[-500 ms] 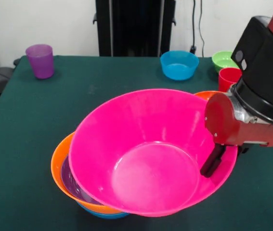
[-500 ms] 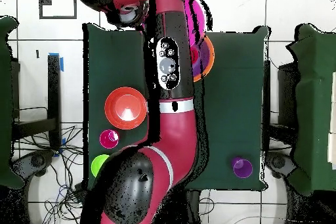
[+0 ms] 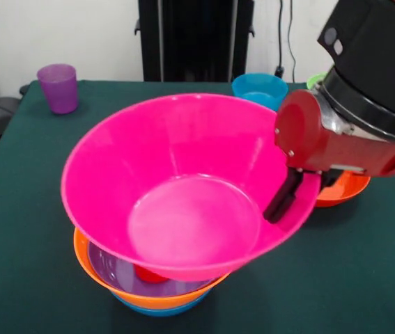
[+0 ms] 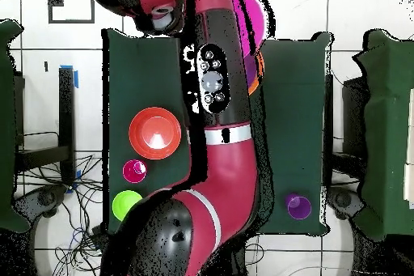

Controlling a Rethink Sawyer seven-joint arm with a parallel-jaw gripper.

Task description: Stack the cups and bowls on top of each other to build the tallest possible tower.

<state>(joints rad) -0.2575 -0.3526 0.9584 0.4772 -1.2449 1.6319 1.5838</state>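
Hanging tilted above the tower (image 3: 148, 285), the big pink bowl (image 3: 183, 188) is pinched at its rim by the hand (image 3: 288, 191): one black finger (image 3: 281, 198) lies against the inner wall, the other is hidden behind the rim. The bowl's mouth leans toward the camera and it sits clear of the pile beneath. That pile stands at the near edge of the green worktop (image 3: 37, 195): an orange bowl (image 3: 96, 268) nested in a blue one (image 3: 157, 308), with a purple bowl (image 3: 113, 271) inside it and a red cup (image 3: 148, 275) showing at the bottom. Behind the arm a red-orange bowl (image 3: 343, 189) rests on the cloth. Farther back are a blue bowl (image 3: 256, 90) and a sliver of a green bowl (image 3: 314, 81). The purple cup (image 3: 58, 87) stands alone at the far left corner. From overhead the arm (image 4: 218, 127) covers most of the pile, and the red-orange bowl (image 4: 154, 132), a red cup (image 4: 134, 171), the green bowl (image 4: 126, 205) and the purple cup (image 4: 298, 206) lie apart on the cloth.
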